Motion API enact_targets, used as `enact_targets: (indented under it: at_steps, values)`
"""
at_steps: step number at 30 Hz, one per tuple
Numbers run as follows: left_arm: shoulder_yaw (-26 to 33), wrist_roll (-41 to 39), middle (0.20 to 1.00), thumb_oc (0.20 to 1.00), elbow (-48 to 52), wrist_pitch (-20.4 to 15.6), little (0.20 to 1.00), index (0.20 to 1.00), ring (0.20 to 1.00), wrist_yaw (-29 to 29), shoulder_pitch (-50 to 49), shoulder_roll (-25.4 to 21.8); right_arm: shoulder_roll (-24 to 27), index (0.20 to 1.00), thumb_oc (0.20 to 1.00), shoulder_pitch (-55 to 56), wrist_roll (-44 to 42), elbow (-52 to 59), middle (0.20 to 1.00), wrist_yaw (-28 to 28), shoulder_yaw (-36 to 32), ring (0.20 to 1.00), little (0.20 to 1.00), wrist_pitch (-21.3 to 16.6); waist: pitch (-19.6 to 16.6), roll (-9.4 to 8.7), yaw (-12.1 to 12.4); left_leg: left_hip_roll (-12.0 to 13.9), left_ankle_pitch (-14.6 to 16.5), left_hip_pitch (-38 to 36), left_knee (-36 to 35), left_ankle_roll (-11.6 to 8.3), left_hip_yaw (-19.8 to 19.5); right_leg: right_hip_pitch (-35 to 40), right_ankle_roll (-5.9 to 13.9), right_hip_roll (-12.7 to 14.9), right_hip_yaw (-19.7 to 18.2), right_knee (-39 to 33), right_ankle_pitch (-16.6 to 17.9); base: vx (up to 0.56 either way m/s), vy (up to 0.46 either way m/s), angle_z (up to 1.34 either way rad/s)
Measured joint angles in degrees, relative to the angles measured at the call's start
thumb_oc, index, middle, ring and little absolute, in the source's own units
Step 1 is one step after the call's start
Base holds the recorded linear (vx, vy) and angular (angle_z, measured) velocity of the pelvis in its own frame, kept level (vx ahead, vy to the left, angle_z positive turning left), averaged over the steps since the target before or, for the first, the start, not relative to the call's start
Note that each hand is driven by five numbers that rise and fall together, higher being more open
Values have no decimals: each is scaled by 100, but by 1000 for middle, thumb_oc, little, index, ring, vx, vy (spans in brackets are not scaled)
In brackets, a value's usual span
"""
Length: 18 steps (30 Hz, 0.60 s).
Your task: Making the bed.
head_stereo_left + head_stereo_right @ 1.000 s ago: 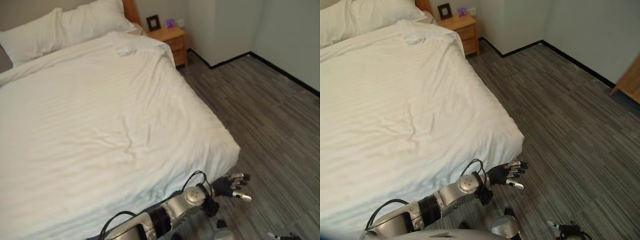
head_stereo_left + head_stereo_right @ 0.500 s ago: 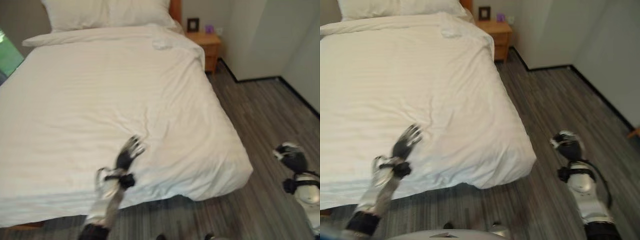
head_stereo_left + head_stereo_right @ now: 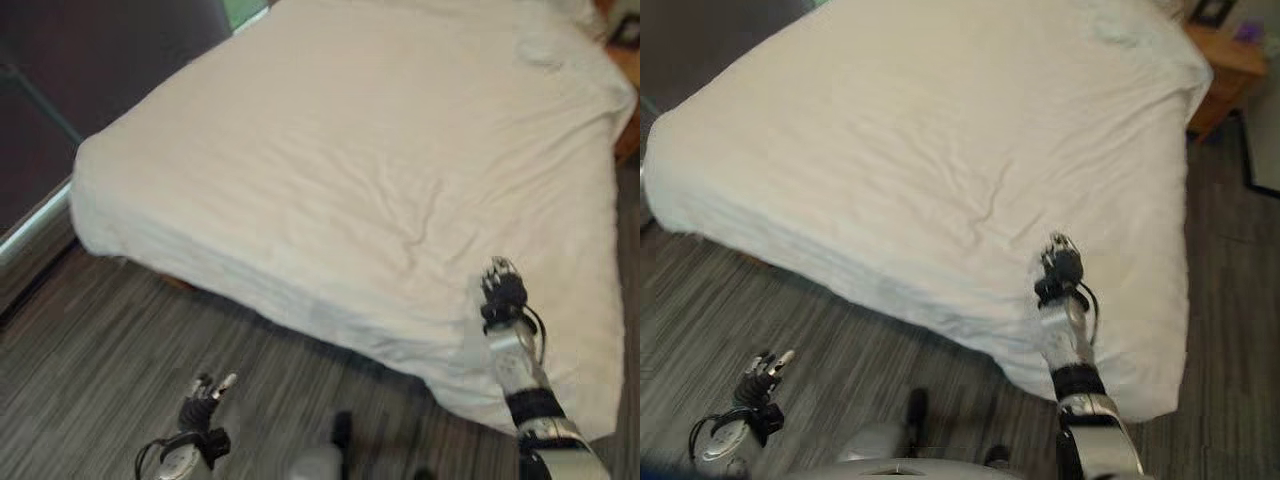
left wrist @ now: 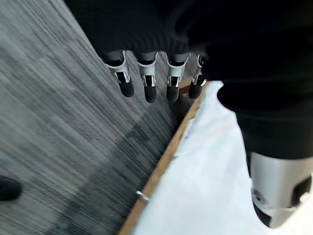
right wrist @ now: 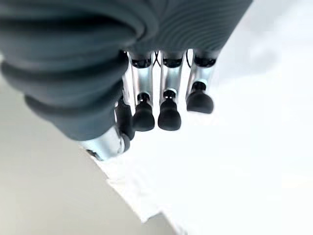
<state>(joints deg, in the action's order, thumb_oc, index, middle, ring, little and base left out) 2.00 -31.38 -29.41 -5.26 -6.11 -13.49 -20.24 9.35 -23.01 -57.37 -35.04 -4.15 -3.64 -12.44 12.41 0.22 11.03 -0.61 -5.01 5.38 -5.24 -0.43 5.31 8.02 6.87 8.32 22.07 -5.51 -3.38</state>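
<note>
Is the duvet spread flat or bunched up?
Spread flat: the duvet covers the bed edge to edge, with several creases near the right hand.

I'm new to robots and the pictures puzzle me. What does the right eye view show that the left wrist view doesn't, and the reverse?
Right eye view alone: the whole white duvet spread over the bed, a wooden nightstand, and the right robot hand above the duvet. Left wrist view alone: the bed's wooden base edge, seen close. Both: the left robot hand, fingers relaxed, over the grey striped floor.
</note>
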Motion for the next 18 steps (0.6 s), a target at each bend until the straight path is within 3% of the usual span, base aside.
enact_targets:
  at_steps: [2,5,9,10,12,14,15,18]
  values:
    - [-328,-2,1000,1000,-263,-96,1000,1000,1000,18,217,-9,115,200,200,-324,-326,-397,200,-2,-26,200,200,-98,113,70,6,13,-27,182,-10,-63,19,-203,-1,-12,18,-23,7,-98,44,17]
    - [-844,4,1000,1000,-261,-85,1000,1000,1000,78,519,65,396,200,200,-468,-299,-866,200,241,16,200,200,-359,363,353,-87,86,-121,480,-8,-7,356,-514,14,17,49,12,119,-33,61,10]
    - [-877,19,1000,1000,-5,-130,1000,1000,1000,190,752,53,368,200,200,-324,-6,-890,200,366,-9,200,200,-296,349,314,-305,6,-94,330,-9,-2,455,-447,30,137,-39,38,121,31,92,-10]
    - [-875,19,1000,1000,178,-146,1000,1000,1000,215,868,18,372,200,200,-176,119,-890,200,460,-127,200,200,-281,335,272,-333,-4,-78,304,-9,12,514,-461,32,160,-87,51,121,33,175,-15]
    - [-928,105,1000,1000,910,-158,1000,1000,1000,264,946,-309,388,200,200,204,129,-851,200,665,-531,200,200,-151,327,89,-655,-19,-75,219,-8,48,572,-459,46,189,-170,119,128,13,158,-16]
    - [-1020,252,1000,1000,1377,-203,1000,1000,1000,350,889,-641,394,200,200,567,112,-875,200,694,-916,200,200,-77,310,-71,-713,5,-31,136,-12,62,701,-475,58,207,-375,166,118,1,112,-50]
    - [-999,298,1000,1000,1381,-261,1000,1000,1000,419,999,-676,456,200,200,883,111,-993,200,585,-1141,200,200,-51,224,-262,-876,2,16,118,-10,74,902,-537,76,237,-500,108,125,33,169,-62]
    - [-1077,357,1000,1000,2114,-182,1000,1000,1000,427,1181,-591,693,200,200,2153,121,-1609,200,468,-2023,200,200,144,204,-402,-1123,-13,78,115,-12,78,1125,-657,169,265,-752,106,165,20,110,-43]
